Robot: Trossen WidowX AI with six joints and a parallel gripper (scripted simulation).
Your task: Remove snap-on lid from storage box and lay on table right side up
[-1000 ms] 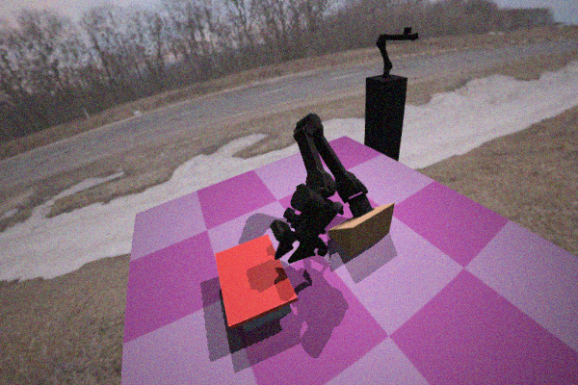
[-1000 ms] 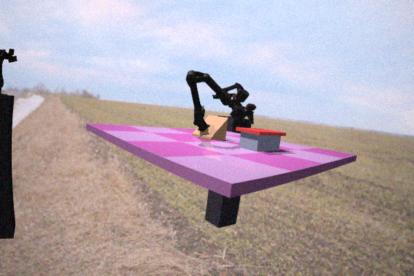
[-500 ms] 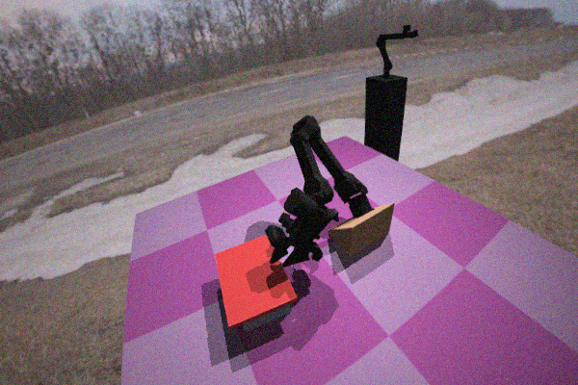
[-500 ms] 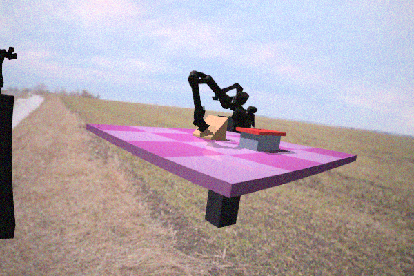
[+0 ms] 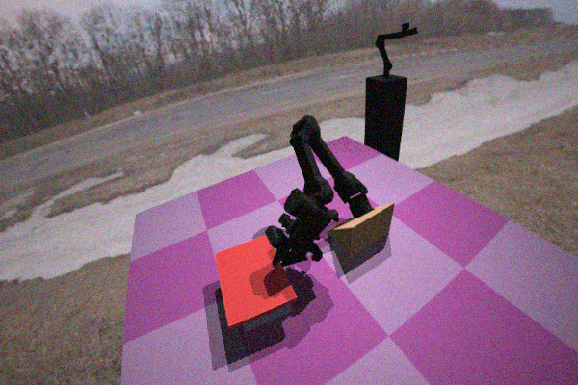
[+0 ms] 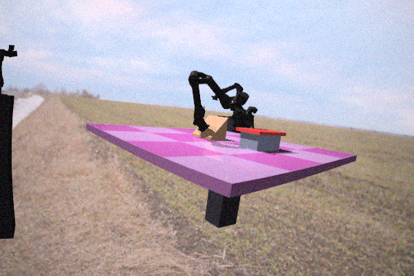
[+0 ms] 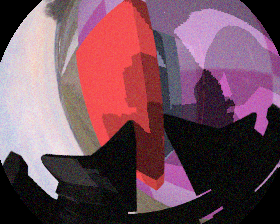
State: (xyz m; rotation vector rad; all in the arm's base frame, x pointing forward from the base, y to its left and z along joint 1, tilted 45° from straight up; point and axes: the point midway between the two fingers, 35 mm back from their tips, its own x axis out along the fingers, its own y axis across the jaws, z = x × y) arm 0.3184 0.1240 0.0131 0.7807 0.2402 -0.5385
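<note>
The red lid [image 5: 246, 274] [image 6: 260, 132] [image 7: 103, 75] lies flat on top of the grey-blue storage box [image 5: 270, 320] [image 6: 270, 143] [image 7: 172, 67], its rim overhanging the walls. The box stands upright on the table. My gripper [image 5: 284, 265] [image 7: 148, 121] is shut on the lid's edge at the side facing the arm. In the wrist view one finger is over the lid's top face and the other is on the underside, beside the box. The fingertips are hidden behind the lid in the exterior view.
A tan wedge-shaped block [image 5: 363, 236] [image 6: 219, 125] stands on the checkered table [image 5: 424, 298] [image 6: 193, 169], close to the arm's base. A black pedestal [image 5: 385, 115] [image 6: 7, 172] carrying another small arm stands beyond the table.
</note>
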